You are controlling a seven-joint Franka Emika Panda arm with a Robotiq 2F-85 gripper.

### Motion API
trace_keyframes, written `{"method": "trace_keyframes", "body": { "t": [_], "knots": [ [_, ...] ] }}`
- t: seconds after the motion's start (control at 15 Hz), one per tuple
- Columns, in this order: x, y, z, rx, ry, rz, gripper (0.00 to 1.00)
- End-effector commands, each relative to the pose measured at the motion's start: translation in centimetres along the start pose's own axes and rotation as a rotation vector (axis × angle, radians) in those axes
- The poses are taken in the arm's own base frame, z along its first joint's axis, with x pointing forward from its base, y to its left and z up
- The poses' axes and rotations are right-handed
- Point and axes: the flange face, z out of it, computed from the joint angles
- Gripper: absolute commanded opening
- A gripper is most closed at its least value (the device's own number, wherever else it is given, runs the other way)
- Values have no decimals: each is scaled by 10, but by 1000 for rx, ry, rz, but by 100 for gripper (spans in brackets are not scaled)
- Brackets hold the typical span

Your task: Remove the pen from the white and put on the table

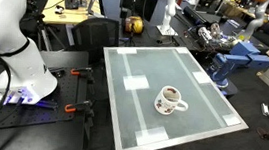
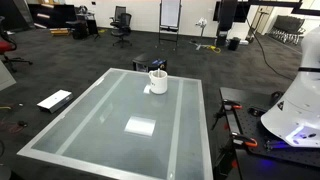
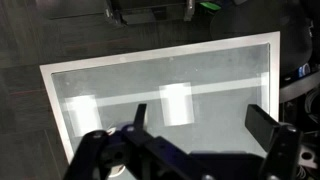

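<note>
The white mug [image 1: 171, 100] stands upright on the pale frosted table [image 1: 131, 105], right of its middle. It also shows near the table's far edge in an exterior view [image 2: 158, 81], on the table [image 2: 130, 115]. The mug's inside is dark. The pen is too thin to make out in either exterior view. In the wrist view my gripper [image 3: 200, 125] is open and empty, high above the table [image 3: 120, 85] and looking down on it. The mug does not show clearly there. The gripper is at the top of both exterior views.
My white arm base [image 1: 19, 73] stands beside the table; it also shows in an exterior view [image 2: 295, 110]. Red-handled clamps [image 1: 71, 109] lie near it. A flat white panel [image 2: 55, 99] lies on the floor. A blue machine [image 1: 232, 60] and workbenches stand beyond the table.
</note>
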Motion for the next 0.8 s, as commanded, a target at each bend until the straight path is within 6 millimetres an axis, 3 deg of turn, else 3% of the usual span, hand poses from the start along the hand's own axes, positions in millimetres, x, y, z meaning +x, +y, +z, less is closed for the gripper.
{"method": "trace_keyframes", "body": {
  "t": [0.0,0.73],
  "knots": [
    [0,0,-1,0,-1,0,100],
    [3,5,-2,-4,29,56,100]
  ]
}}
